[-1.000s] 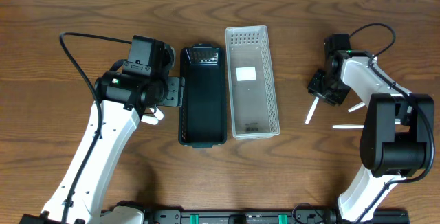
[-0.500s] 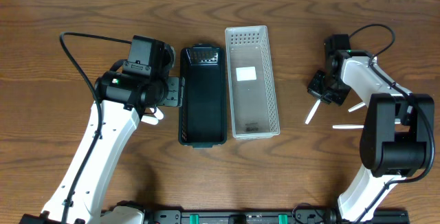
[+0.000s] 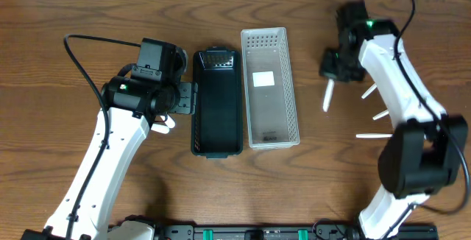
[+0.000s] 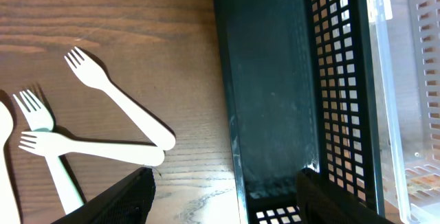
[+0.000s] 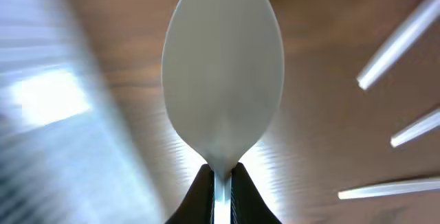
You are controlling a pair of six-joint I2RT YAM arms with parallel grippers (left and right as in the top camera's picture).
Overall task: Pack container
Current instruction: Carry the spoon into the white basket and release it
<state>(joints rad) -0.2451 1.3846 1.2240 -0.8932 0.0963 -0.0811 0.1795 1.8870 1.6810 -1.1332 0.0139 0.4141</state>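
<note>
A black slotted container (image 3: pixel 216 104) and a clear one (image 3: pixel 268 85) lie side by side mid-table; both look empty. My right gripper (image 3: pixel 333 69) is shut on a white plastic spoon (image 3: pixel 327 95), held above the table right of the clear container. In the right wrist view the spoon's bowl (image 5: pixel 222 73) fills the frame above the shut fingers (image 5: pixel 221 186). My left gripper (image 3: pixel 179 99) is open at the black container's left wall; in the left wrist view its fingers (image 4: pixel 223 200) straddle that container's wall (image 4: pixel 230 114). White forks (image 4: pixel 117 107) lie on the wood to the left.
Three white utensil handles (image 3: pixel 373 113) lie on the table at the right, also in the right wrist view (image 5: pixel 405 135). A fork end (image 3: pixel 165 123) shows under the left arm.
My right arm has lifted the spoon and carried it up and left toward the clear container. The left arm has not moved.
</note>
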